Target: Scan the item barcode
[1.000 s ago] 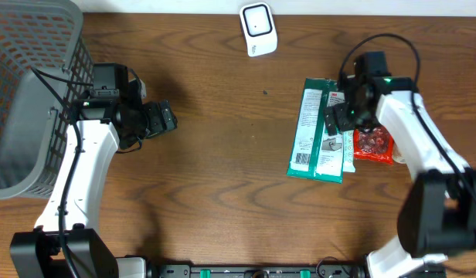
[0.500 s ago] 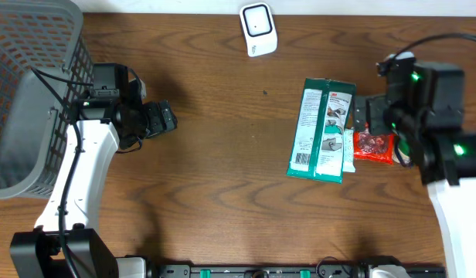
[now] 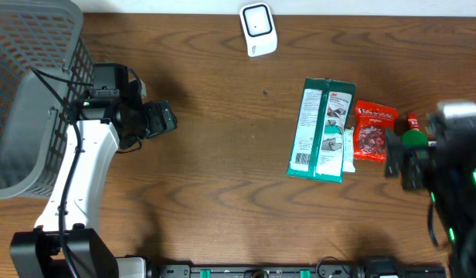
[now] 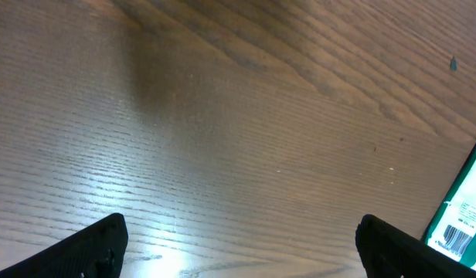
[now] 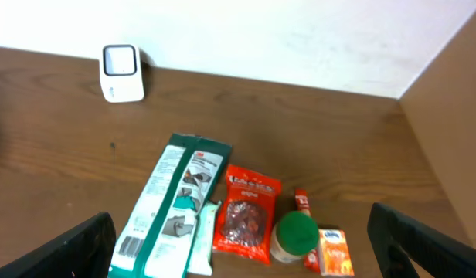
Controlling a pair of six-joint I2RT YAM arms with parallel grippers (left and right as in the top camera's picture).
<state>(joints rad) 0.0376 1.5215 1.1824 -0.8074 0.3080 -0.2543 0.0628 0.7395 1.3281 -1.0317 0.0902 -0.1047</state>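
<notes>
Grey basket (image 3: 29,93) by L arm (image 3: 83,158); green pkg (image 3: 319,131) well apart on table (image 3: 222,193). L hand (image 3: 168,118), R hand (image 5: 239,218) released, nothing held.

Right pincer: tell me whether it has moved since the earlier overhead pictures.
Yes. The right pincer has drawn back rightward from above the green package, uncovering the red snack bag.

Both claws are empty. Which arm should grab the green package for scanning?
Right, probably. The open right claw hangs near the green package, which lies plainly in its wrist view. The left claw, also open, sits far across the table and sees only the package's corner.
</notes>
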